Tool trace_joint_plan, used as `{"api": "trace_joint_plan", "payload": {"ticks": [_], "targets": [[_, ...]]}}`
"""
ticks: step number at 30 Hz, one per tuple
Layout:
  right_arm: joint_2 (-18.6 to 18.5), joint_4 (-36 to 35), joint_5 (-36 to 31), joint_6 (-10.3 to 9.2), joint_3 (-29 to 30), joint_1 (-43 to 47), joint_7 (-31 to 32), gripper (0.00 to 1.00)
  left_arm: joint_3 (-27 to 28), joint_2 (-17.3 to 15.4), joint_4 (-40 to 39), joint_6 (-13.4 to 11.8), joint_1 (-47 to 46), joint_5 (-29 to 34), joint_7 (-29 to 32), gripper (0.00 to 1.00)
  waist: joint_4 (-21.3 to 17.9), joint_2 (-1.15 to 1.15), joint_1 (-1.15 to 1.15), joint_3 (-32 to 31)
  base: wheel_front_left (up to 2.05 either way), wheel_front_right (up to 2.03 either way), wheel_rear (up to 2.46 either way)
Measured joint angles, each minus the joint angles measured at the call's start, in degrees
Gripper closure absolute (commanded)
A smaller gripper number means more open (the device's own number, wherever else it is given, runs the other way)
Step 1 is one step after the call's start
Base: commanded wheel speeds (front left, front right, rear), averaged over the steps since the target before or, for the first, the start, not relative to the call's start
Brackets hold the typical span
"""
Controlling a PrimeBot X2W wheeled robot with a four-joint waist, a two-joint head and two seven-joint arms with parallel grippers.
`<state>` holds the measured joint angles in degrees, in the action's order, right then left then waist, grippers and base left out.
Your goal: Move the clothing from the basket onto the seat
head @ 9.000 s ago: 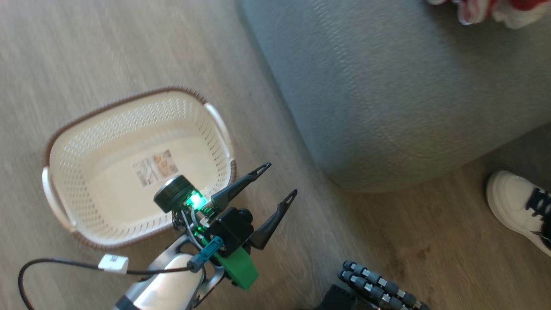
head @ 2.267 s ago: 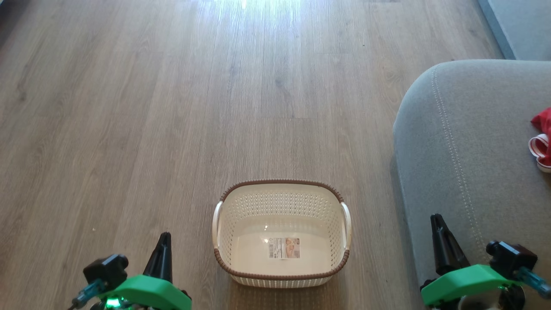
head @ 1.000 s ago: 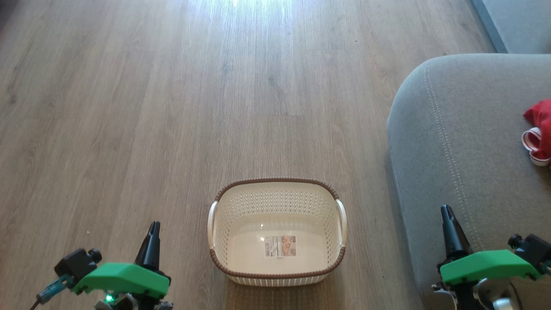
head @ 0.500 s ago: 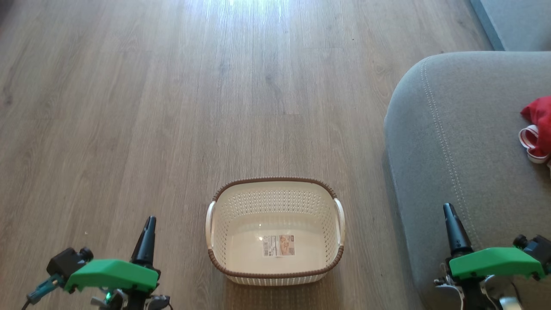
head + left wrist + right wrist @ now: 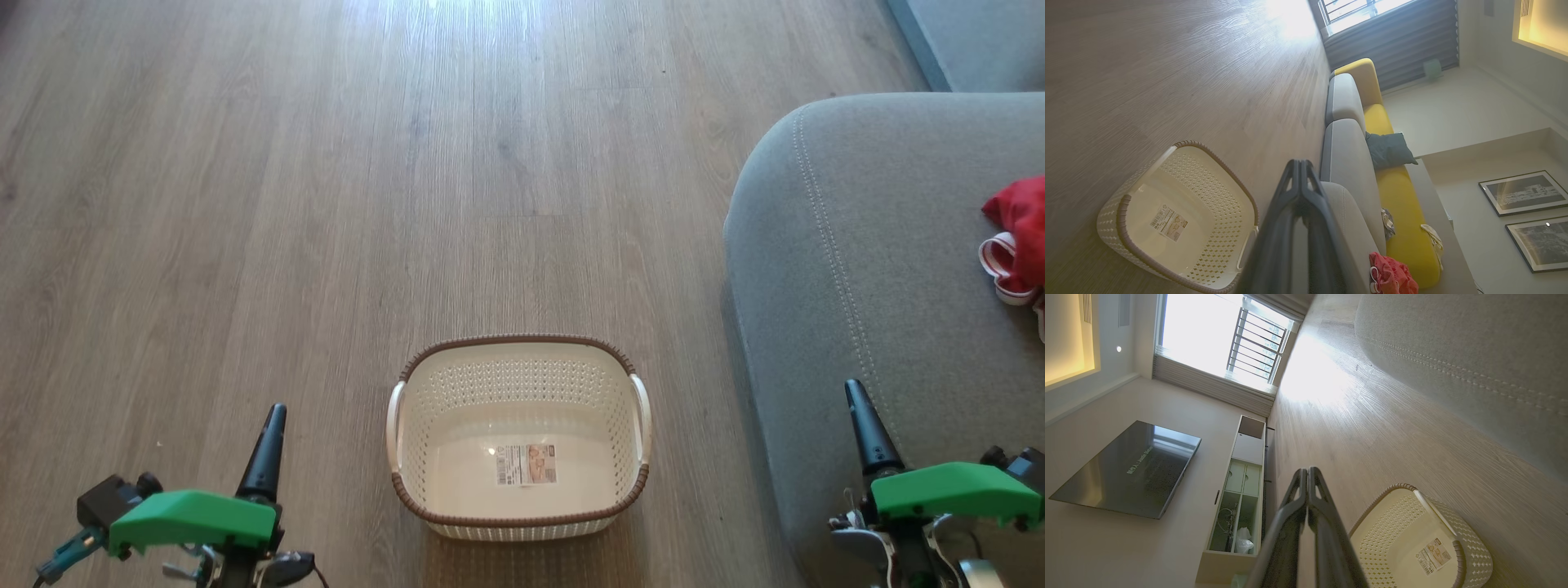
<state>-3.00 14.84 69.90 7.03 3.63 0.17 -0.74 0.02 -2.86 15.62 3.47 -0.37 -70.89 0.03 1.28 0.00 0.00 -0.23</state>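
Observation:
The cream basket (image 5: pixel 424 416) stands on the floor at the bottom centre, holding nothing but its paper label (image 5: pixel 526 464). Red clothing (image 5: pixel 1016 233) with white bands lies on the grey seat (image 5: pixel 882 245) at the right edge. The left wrist view has the clothing (image 5: pixel 1392 275) on the seat (image 5: pixel 1349 163) and the basket (image 5: pixel 1224 228) below. My left gripper (image 5: pixel 273 412) is shut at the lower left, away from the basket. My right gripper (image 5: pixel 853 388) is shut at the lower right, over the seat's front corner. Both hold nothing.
Wooden floor (image 5: pixel 286 204) stretches ahead and to the left. The left wrist view has a yellow sofa back (image 5: pixel 1400 196) with a dark cushion (image 5: pixel 1388 149) behind the seat. A television (image 5: pixel 1126 469) and a cabinet (image 5: pixel 1237 490) line the wall in the right wrist view.
The head view has shifted a little, so basket and seat sit slightly higher and leftward. Both grippers stay shut at the bottom corners; the empty basket and clothing on the seat are unchanged.

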Motion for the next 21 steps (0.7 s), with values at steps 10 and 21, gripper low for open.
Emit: {"api": "trace_joint_plan", "payload": {"ticks": [10,21], "targets": [[0.0,0.3,6.3,0.00,0.7,-1.2,1.4,1.00,1.1,0.0,0.0,1.1,-1.0,-5.8,1.6,1.00,-0.4,0.00,0.00,0.1,0.00,0.00,0.00],[0.0,0.4,13.8,0.00,1.6,-2.1,3.5,1.00,2.3,0.0,0.1,2.4,-2.0,-12.8,3.5,1.00,-0.8,0.00,0.00,0.3,0.00,0.00,0.00]]}}
